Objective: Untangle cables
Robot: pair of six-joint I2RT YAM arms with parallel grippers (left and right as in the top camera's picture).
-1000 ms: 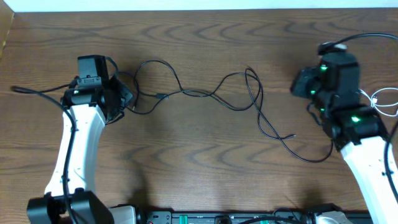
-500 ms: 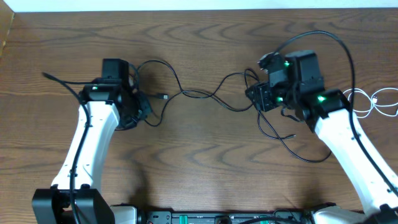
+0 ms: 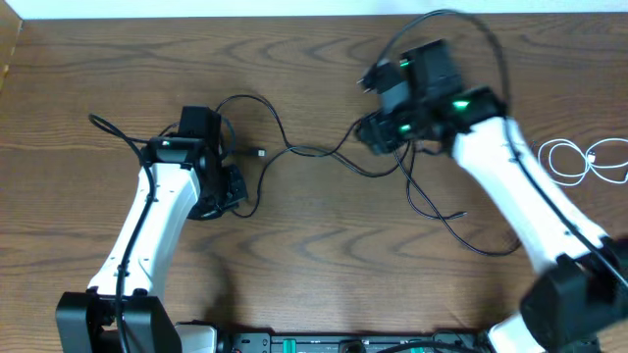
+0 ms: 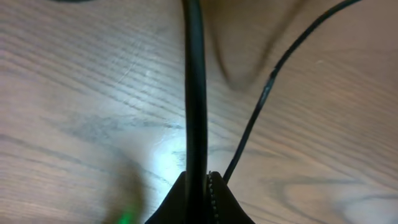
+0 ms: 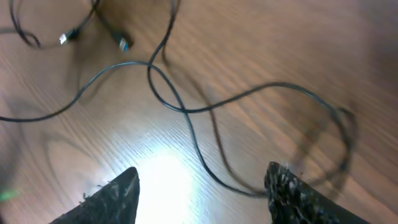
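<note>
Cables first, from overhead: the black cables (image 3: 312, 151) sprawl in loose loops across the middle of the table (image 3: 294, 59), running from left of centre to right of centre. One trailing loop sags toward the near edge on the right. 1 small plug end (image 3: 260, 153) lies left of centre. The white cable (image 3: 589, 157) sits coiled by itself at the right edge, well apart from the black ones. The left gripper (image 3: 228, 188) is down at the left end of the black tangle. The right gripper (image 3: 371, 132) hangs over the loops right of centre, toward the far edge. From this height I cannot tell how either claw stands.

Left wrist view: the 2 fingers (image 4: 177, 208) are pressed together on 1 black cable, which runs straight up from between the tips and looks thick only because it is so close. A thinner black strand (image 4: 267, 93) leaves from beside the tips and slants to the upper right, lying on the wood.

Right wrist view: the 2 fingertips (image 5: 109, 202) stand spread wide, gripping nothing. Between and beyond them black cables cross each other on the wood in open curves. 2 small plug ends (image 5: 122, 43) lie near the upper left of that picture.
</note>
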